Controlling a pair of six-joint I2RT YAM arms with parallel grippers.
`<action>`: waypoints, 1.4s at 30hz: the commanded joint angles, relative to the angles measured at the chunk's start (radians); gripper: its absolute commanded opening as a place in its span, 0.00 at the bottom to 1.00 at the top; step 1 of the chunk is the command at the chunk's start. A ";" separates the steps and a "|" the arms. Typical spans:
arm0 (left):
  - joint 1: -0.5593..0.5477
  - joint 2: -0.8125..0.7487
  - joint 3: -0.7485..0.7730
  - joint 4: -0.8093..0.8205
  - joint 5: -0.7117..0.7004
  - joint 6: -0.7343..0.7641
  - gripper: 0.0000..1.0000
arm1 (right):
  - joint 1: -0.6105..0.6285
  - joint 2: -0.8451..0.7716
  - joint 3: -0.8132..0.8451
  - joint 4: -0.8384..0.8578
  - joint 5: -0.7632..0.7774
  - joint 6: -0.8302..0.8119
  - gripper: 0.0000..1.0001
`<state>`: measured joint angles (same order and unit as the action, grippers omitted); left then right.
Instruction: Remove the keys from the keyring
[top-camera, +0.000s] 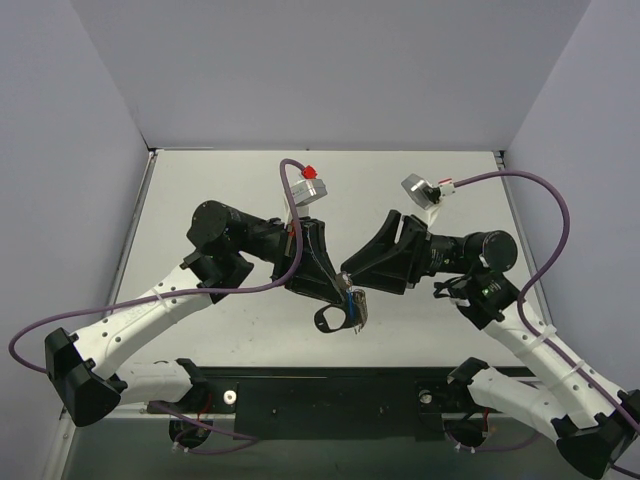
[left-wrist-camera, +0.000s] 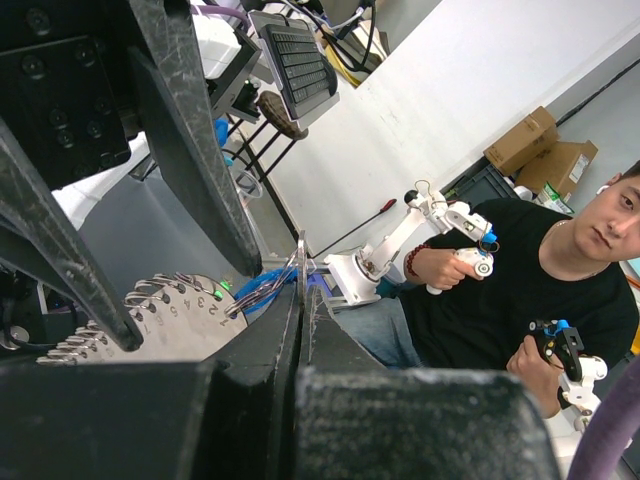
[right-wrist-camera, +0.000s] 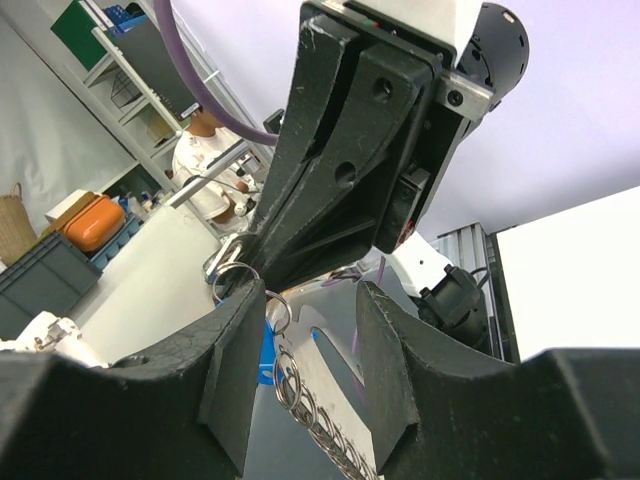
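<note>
The left tool (top-camera: 344, 294) is pressed together. A silver metal piece (right-wrist-camera: 226, 262) is pinched at its tips. Whether this piece is a key or a part of the ring cannot be told. In the left wrist view, a thin metal edge is seen standing out between the closed fingers (left-wrist-camera: 262, 350).

The right tool (right-wrist-camera: 310, 350) is spread, with its fingers set to either side of the hanging bundle and nothing gripped between them. The two tools are brought tip to tip, the left from the left side of the desk (top-camera: 200, 180) and the right from the right side.

A row of small silver rings runs along the edge of the keyring's numbered plate and passes down through the gap of the right tool. The blue-headed key (right-wrist-camera: 266, 352) is seen just beside the row of rings, partly hidden behind one finger. The plain silver key cannot be picked out with certainty.

In the top view, the oval loop of the keyring (top-camera: 328, 320), dark in that view, is seen just below the tool tips. The whole bundle is held off the desk, near the middle of its near edge and well apart from the far corners.
</note>
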<state>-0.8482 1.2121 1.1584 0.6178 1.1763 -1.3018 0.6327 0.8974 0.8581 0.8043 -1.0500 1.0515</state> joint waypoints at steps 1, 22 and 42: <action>0.005 -0.020 0.024 0.066 -0.006 -0.002 0.00 | -0.022 -0.011 0.056 0.096 -0.002 0.010 0.37; 0.006 0.004 0.038 0.088 -0.007 -0.007 0.00 | 0.048 0.018 0.015 0.194 0.025 0.070 0.38; 0.008 0.049 0.052 0.108 -0.020 -0.011 0.00 | 0.117 0.029 0.007 0.171 0.079 0.025 0.38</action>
<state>-0.8482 1.2335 1.1660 0.6884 1.2087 -1.3151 0.7177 0.9249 0.8505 0.9005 -1.0016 1.1187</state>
